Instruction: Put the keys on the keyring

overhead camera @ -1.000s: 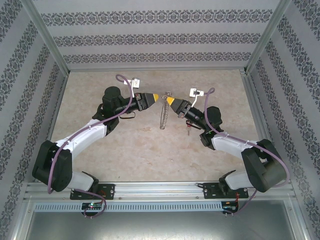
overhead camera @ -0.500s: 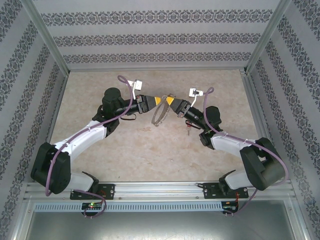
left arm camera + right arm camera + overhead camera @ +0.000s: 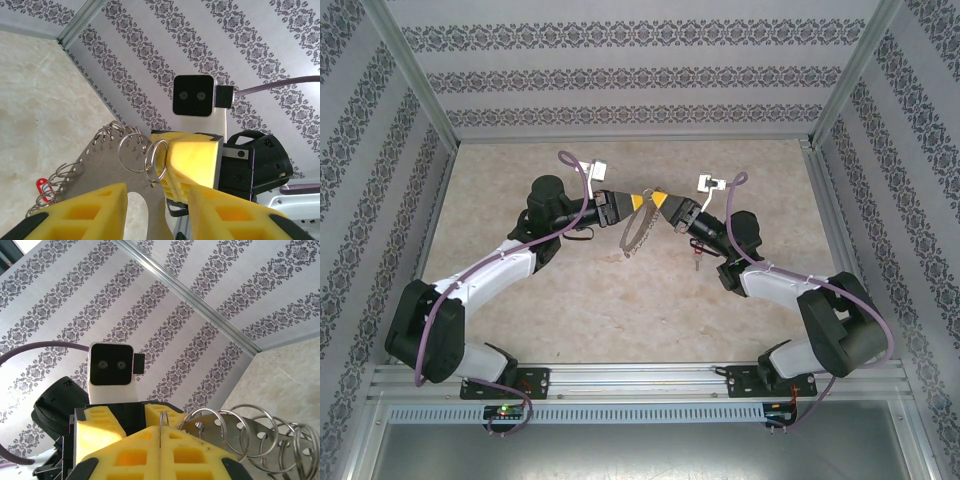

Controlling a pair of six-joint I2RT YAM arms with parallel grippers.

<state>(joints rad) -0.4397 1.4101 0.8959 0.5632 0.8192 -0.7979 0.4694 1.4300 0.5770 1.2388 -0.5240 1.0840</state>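
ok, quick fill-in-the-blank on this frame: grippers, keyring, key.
1. The right gripper is ___ (open or shut) on one ring of the keyring.
2. The key has a ___ plastic head.
3. The key is not on the keyring yet; it lies on the ___.

Missing words: shut; red; table.
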